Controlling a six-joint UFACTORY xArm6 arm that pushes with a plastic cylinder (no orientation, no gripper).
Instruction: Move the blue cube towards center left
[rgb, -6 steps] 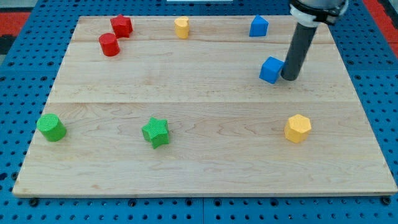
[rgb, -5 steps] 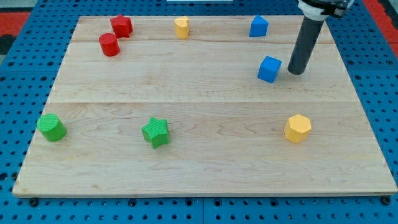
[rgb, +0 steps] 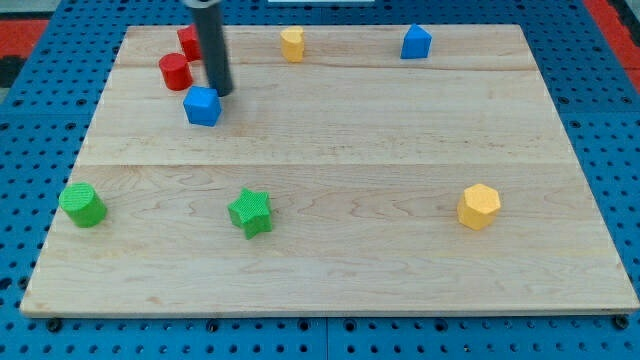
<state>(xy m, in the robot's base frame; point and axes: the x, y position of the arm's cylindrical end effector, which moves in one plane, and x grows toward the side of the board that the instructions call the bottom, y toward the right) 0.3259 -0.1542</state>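
My tip (rgb: 219, 93), a bare rod with no pincer to read, sits just above-right of the blue cube (rgb: 202, 105) at the board's (rgb: 330, 270) upper left, near the red cylinder (rgb: 175, 72).

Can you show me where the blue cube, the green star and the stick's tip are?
blue cube (rgb: 202, 105), camera view, middle of its front face.
green star (rgb: 250, 212), camera view, centre of its top.
my tip (rgb: 219, 92), camera view, the rod's very bottom end, just right of the cube's top.

My tip (rgb: 219, 93) ends a plain rod (dark grey, smooth, cylindrical).
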